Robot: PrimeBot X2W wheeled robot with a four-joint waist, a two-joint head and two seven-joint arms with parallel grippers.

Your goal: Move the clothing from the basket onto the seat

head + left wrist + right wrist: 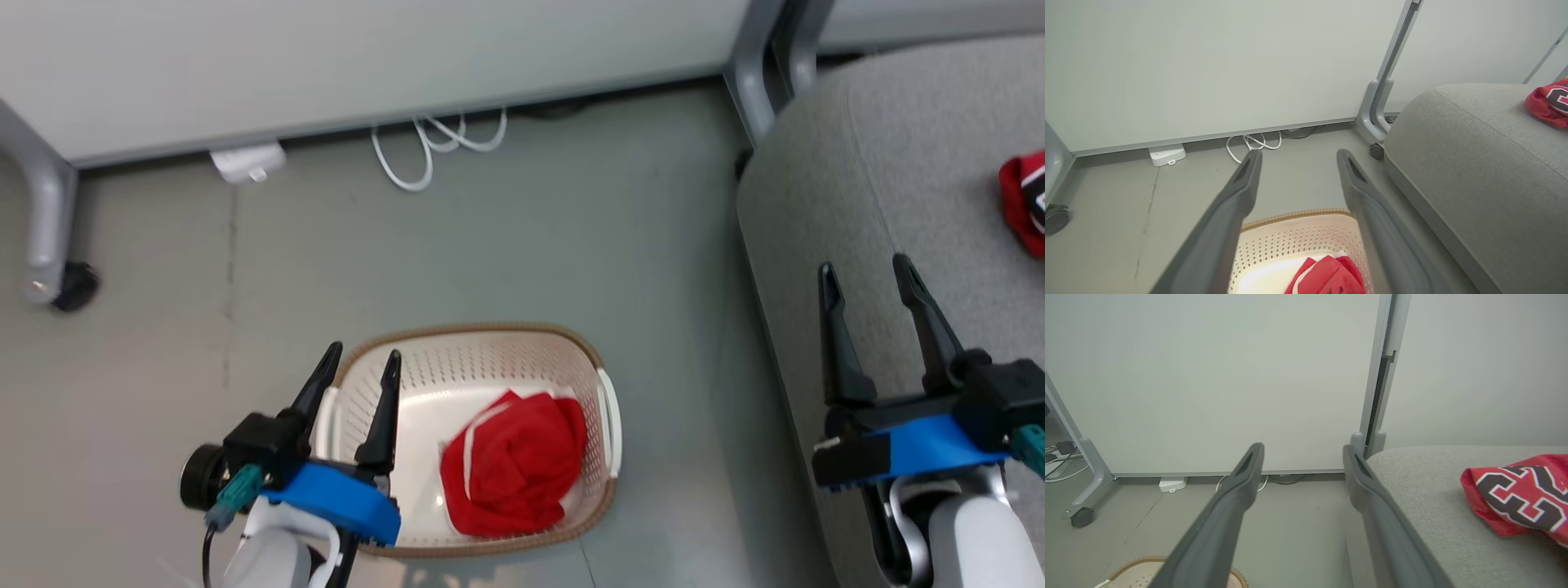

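A crumpled red garment with white trim (513, 461) lies inside the cream perforated basket (482, 359) on the floor. It also peeks in at the bottom of the left wrist view, red garment (1331, 275) in basket (1294, 237). A red jersey with black-and-white numerals (1521, 494) rests on the grey seat (898, 163), far right; jersey edge (1024, 200), jersey (1549, 102). My left gripper (362, 363) hangs open over the basket's left rim, empty. My right gripper (865, 273) stands open and empty above the seat's left part.
A pale partition wall runs across the back with grey wheeled legs (49, 237) at left and a post (755, 82) beside the seat. White cables (433, 143) and a small white box (245, 162) lie on the grey floor by the wall.
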